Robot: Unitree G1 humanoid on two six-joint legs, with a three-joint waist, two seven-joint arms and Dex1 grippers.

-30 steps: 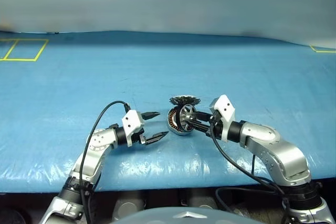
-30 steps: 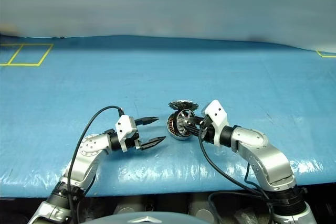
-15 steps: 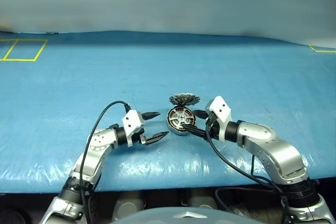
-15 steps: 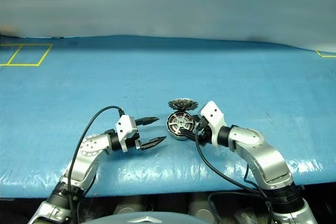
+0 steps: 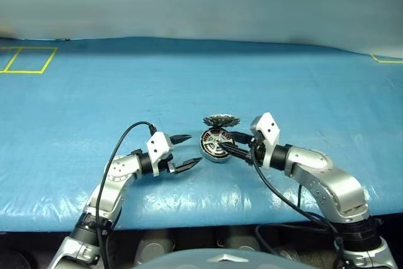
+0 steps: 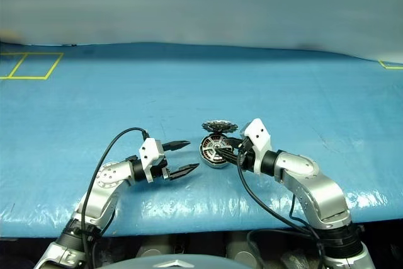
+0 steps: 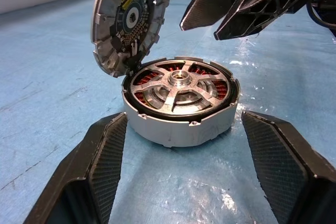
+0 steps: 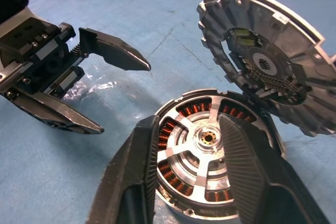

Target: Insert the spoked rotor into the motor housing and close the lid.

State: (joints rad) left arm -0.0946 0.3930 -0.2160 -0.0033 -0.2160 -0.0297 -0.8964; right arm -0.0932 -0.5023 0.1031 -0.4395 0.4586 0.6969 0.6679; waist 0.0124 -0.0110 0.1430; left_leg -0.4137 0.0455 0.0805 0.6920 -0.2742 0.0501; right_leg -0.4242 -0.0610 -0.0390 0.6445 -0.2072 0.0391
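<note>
Blue worktop [image 5: 189,80]: propped lid [image 5: 221,120] leans just beyond the right pincer [image 5: 228,143], its jaws narrowly apart over the rotor-filled motor housing [image 5: 214,145]; left pincer [image 5: 186,152] gapes farther off.

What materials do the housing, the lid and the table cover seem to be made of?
Housing: probably cast metal, matte silver-grey; coppery windings inside.
Lid: likely the same metal, ribbed rim.
Table cover: seemingly plastic sheet, blue, glossy, wrinkled with glints.

1. A blue tarp-covered table [image 5: 189,80] carries everything.
2. The motor housing [image 5: 214,144] lies flat on it, the spoked rotor [image 7: 178,80] seated inside.
3. The lid [image 7: 128,17] stands tilted against the housing's rim.
4. Yellow tape outlines [image 5: 25,60] mark the far-left surface.
</note>
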